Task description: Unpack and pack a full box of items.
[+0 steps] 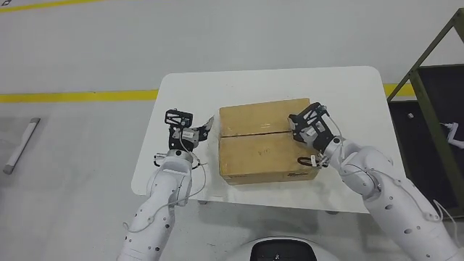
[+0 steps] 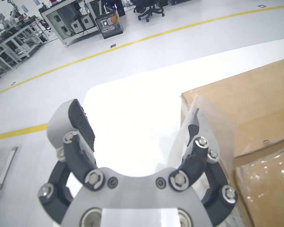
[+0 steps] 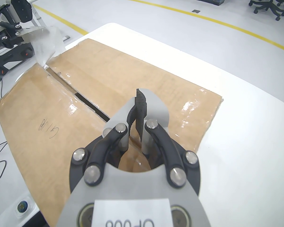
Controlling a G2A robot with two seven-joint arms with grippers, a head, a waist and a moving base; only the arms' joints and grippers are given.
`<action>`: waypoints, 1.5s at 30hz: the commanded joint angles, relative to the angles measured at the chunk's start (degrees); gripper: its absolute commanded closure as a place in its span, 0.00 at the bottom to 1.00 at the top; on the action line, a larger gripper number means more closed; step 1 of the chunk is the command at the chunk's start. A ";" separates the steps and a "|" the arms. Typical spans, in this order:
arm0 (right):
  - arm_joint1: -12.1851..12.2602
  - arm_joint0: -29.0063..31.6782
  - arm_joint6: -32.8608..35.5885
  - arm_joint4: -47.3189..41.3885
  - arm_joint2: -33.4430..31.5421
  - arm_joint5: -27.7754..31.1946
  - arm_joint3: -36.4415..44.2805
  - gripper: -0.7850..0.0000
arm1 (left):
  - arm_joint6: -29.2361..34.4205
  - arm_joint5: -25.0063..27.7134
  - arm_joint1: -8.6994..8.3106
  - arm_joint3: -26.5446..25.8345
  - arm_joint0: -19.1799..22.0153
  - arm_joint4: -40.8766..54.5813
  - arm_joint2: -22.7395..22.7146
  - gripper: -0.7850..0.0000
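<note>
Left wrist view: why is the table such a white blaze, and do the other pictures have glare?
Left wrist view: the table is washed out to pure white, and the floor line bows, likely from the lens. Right wrist view: small glints on the box. Top view: even light, no glare.

Top camera: above my arms, looking down on the table (image 1: 290,83), farthest off. Left wrist camera: close behind left gripper (image 2: 135,116), facing past the box (image 2: 250,95) to the room. Right wrist camera: close behind right gripper (image 3: 140,106), facing across the box toward my left gripper. All share the box.
</note>
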State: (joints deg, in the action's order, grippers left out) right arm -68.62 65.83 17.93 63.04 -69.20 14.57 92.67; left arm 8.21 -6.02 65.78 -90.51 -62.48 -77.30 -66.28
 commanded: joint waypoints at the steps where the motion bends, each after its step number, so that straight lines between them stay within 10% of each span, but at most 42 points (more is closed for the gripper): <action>1: 0.02 0.04 0.13 -0.18 -0.27 0.11 0.24 1.00 | -0.04 2.40 0.17 -0.28 0.62 0.85 0.44 0.00; 31: 2.56 8.78 4.60 -8.84 -26.33 -6.80 8.98 0.93 | -2.88 12.85 6.75 1.21 12.46 3.18 18.56 0.00; 38: 2.81 12.11 8.20 -16.58 -31.72 -8.28 10.98 0.65 | -4.04 14.65 8.57 1.01 14.10 3.06 22.55 0.00; 39: 2.79 12.35 9.54 -18.92 -32.13 -8.66 11.18 0.53 | -4.10 14.69 8.66 0.93 14.02 2.92 22.53 0.00; 40: 2.78 12.47 11.09 -21.57 -32.55 -9.00 11.47 0.04 | -4.06 14.68 8.71 0.81 13.94 2.79 22.35 0.00; 45: 2.82 11.79 18.62 -35.09 -34.17 -10.07 12.78 0.00 | -1.96 13.38 8.21 -1.72 12.84 1.29 18.40 0.00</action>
State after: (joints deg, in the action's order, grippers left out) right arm -65.81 77.84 34.71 31.68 -103.24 4.62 105.41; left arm 5.61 7.57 74.19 -91.49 -49.26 -75.21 -46.88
